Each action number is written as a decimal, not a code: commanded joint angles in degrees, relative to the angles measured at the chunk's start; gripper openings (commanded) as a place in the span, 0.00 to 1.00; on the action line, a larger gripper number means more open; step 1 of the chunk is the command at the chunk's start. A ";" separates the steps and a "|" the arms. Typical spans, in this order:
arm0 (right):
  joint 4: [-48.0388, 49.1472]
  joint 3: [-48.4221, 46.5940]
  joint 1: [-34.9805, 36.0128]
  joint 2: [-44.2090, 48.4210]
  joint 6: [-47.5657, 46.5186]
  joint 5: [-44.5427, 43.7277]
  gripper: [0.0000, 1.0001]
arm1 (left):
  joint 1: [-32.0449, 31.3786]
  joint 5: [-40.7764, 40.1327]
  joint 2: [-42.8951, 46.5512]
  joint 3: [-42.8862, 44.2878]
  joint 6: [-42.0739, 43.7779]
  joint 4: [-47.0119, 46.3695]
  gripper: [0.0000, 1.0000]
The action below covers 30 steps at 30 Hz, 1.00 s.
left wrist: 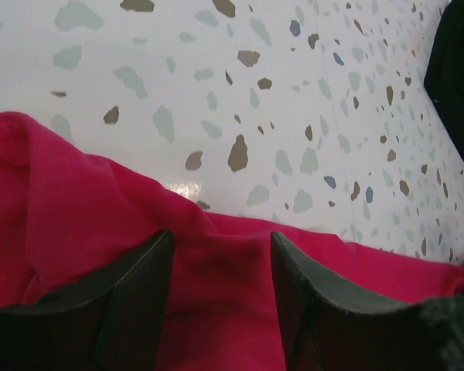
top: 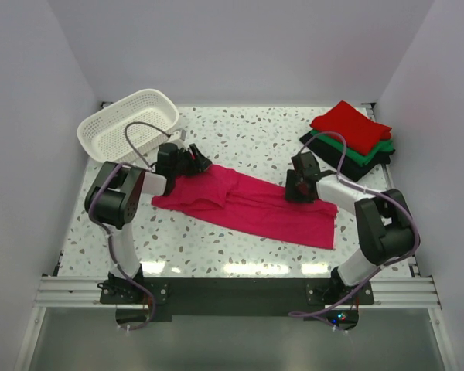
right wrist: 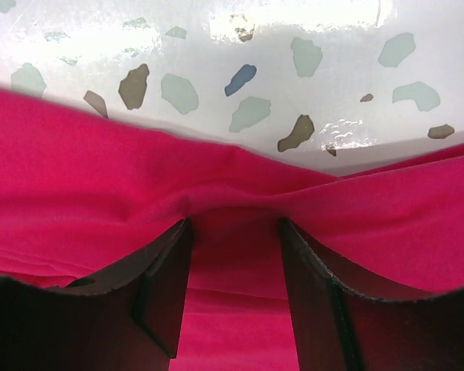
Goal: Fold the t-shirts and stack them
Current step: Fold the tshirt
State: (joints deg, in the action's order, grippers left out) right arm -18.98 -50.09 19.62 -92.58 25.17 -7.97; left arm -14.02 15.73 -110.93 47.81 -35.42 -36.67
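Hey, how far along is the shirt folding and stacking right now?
Done: red shirt, green shirt and black shirt sit folded in a stack at far right. In hand: the pink shirt lies partly folded, the left gripper and right gripper each straddling its far edge. Left: finishing that fold and stacking it.

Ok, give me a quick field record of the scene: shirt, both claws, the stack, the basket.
pink shirt: lying long and partly folded across the table
left claw: at the shirt's far left edge, cloth bunched between its fingers
right claw: at the shirt's far right edge, cloth ridged between its fingers
stack: red shirt over green shirt over black shirt, far right
basket: far left, nothing visible inside
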 commanded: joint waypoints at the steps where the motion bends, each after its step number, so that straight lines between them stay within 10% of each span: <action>1: -4.13 4.38 1.12 0.11 3.30 2.34 0.52 | -0.48 -2.27 -4.19 5.52 1.14 4.66 0.58; 16: -14.14 7.73 12.73 15.83 11.66 -1.16 0.52 | -2.50 -3.24 -12.12 28.39 6.76 13.81 0.58; 30: -21.54 7.63 12.82 21.48 9.37 -13.12 0.58 | -7.07 -11.60 9.94 4.94 5.72 10.93 0.60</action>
State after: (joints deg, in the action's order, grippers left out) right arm -38.81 -43.97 32.51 -70.15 34.50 -17.12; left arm -21.26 6.39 -102.83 58.48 -28.91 -23.33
